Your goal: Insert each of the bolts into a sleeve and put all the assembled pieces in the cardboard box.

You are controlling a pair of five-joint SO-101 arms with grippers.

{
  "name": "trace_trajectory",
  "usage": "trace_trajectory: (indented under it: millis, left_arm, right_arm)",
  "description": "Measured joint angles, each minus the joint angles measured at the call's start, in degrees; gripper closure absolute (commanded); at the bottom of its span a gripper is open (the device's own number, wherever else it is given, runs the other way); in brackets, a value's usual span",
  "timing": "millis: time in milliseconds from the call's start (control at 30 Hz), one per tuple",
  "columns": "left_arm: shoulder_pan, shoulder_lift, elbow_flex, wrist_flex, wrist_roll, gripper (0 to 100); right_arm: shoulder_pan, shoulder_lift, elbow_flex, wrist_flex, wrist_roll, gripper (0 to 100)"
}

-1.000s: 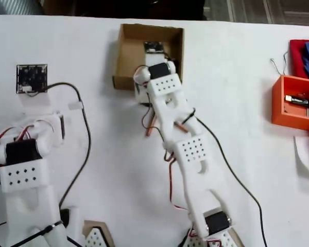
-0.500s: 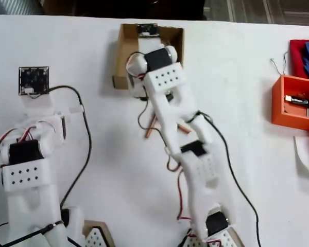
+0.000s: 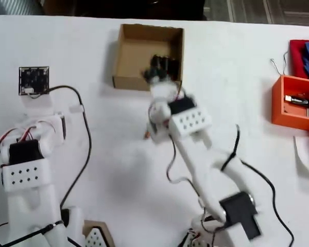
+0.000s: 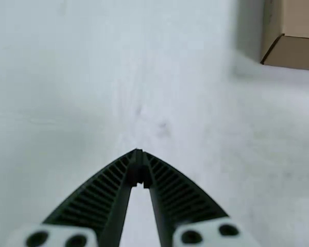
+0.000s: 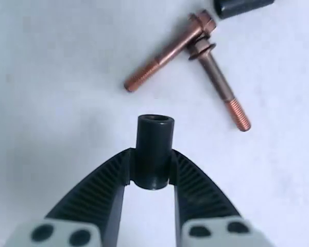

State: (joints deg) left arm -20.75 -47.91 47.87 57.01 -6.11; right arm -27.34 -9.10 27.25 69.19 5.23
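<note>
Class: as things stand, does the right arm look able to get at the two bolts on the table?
Probably yes: the right gripper, shut on a black sleeve, faces both bolts with bare table between.

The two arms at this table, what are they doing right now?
The right gripper is shut on a black sleeve, close to one copper bolt and a second bolt. These lie on the table with their heads together, and neither is in a sleeve yet. The left gripper is shut and empty, off to one side of the cardboard box.
</note>
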Motion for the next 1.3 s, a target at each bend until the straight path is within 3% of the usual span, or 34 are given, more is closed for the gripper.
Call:
trace_trajectory:
  millis: [167,400,633,1000,1300]
  left_arm:
    - [0.00,0.00,0.00,0.00,0.00,97]
    - [0.00,0.00,0.00,0.00,0.00,97]
    - [0.00,0.00,0.00,0.00,0.00,97]
    - [-0.09,0.00,0.00,0.00,0.00,97]
    - [-0.09,0.00,0.00,0.00,0.00,97]
  right_arm:
    - [0.18,-1.93,11.69,-6.95,0.62,97.6]
    - [-0.97,0.97,13.01,-8.70,5.71,96.1]
    - [-1.23,7.47,12.92,-9.14,7.56,80.4]
    - [-1.14,8.18,9.58,-9.14,7.74,88.2]
    - [-1.05,8.18,9.49,-9.14,7.74,87.9]
